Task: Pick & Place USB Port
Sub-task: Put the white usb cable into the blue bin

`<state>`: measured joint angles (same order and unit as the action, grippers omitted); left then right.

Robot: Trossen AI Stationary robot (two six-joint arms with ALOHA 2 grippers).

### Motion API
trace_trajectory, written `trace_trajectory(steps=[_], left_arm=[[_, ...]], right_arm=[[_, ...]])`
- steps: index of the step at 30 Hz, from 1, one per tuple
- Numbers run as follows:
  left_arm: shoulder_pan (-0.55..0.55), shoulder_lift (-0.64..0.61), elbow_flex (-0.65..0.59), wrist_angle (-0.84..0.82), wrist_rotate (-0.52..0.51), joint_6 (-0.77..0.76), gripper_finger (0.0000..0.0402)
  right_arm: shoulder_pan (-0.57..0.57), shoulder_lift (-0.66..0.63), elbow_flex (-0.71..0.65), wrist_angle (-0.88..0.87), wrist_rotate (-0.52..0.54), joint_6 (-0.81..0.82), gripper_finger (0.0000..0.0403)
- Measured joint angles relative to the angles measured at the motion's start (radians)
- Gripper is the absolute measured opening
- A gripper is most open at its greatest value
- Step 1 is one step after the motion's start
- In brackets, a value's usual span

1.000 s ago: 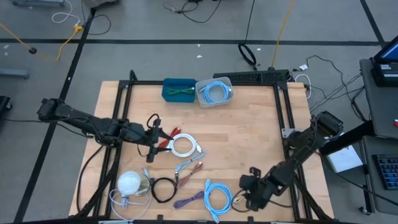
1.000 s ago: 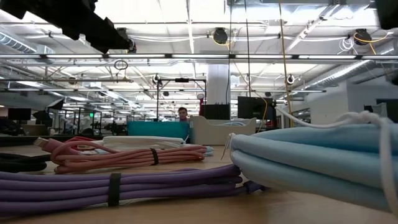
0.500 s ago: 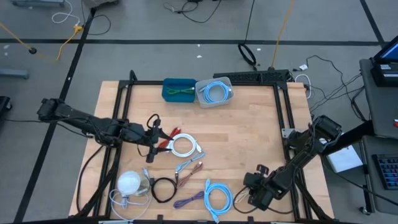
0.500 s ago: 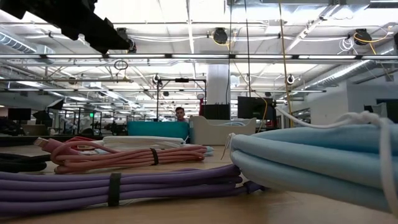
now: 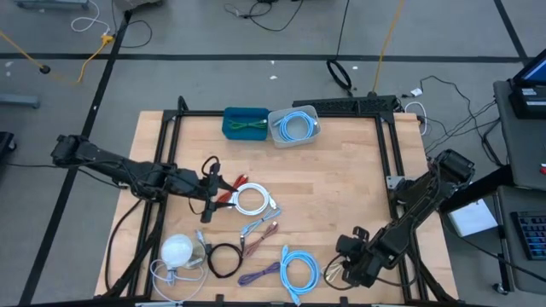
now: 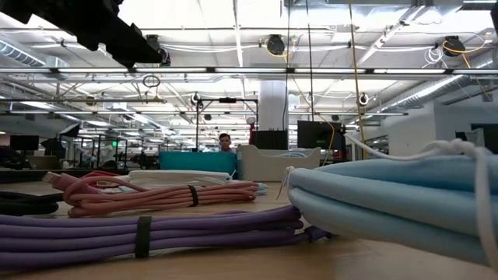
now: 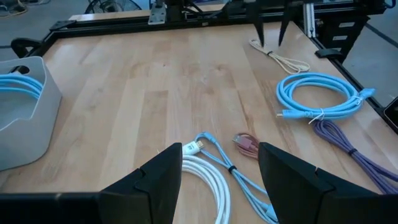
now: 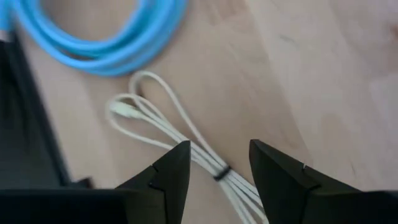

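Note:
Several tied cable bundles lie on the wooden table. My right gripper (image 5: 337, 269) (image 8: 217, 147) hovers open near the table's near edge, its fingers on either side of a cream cable bundle (image 8: 163, 118) (image 5: 328, 274) that lies flat beside a bright blue coil (image 5: 299, 269). My left gripper (image 5: 213, 188) (image 7: 221, 149) waits open at the table's left-middle, above a white coil (image 7: 208, 180) and a thin light blue cable (image 7: 233, 171). A pink plug (image 7: 246, 142) lies just beyond them.
A teal bin (image 5: 245, 122) and a grey bin holding a blue coil (image 5: 294, 125) stand at the far edge. Purple (image 6: 148, 233), pink (image 6: 156, 194) and black (image 5: 223, 258) cables and a white round object (image 5: 177, 250) lie near the near edge. A black frame (image 5: 388, 153) borders the table.
My right gripper has shifted slightly toward the table's right edge while staying low over the cream cable bundle. The cables have kept their places.

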<state>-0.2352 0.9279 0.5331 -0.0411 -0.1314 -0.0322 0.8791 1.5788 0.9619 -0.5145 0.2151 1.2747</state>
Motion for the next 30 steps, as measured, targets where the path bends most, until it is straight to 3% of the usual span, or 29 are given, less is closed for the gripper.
trace_trajectory(steps=[7, 19, 23, 27, 30], left_arm=[[0.000, 0.000, 0.000, -0.020, 0.000, -0.015, 0.0216], [0.000, 0.000, 0.001, -0.039, -0.001, -0.042, 0.0216], [0.000, 0.000, 0.001, -0.034, -0.001, -0.042, 0.0216], [0.000, 0.000, 0.001, -0.026, -0.001, -0.042, 0.0216], [0.000, 0.000, 0.001, -0.005, -0.002, -0.045, 0.0216]], right_arm=[[0.010, 0.054, 0.000, 0.102, -0.040, -0.015, 0.0160], [0.011, 0.209, 0.006, -0.043, -0.124, 0.000, 0.0155], [0.012, 0.224, 0.005, -0.071, -0.122, 0.017, 0.0112], [0.008, 0.227, 0.005, -0.066, -0.137, 0.022, 0.0025], [-0.006, 0.225, 0.004, -0.081, -0.095, 0.027, 0.0014]])
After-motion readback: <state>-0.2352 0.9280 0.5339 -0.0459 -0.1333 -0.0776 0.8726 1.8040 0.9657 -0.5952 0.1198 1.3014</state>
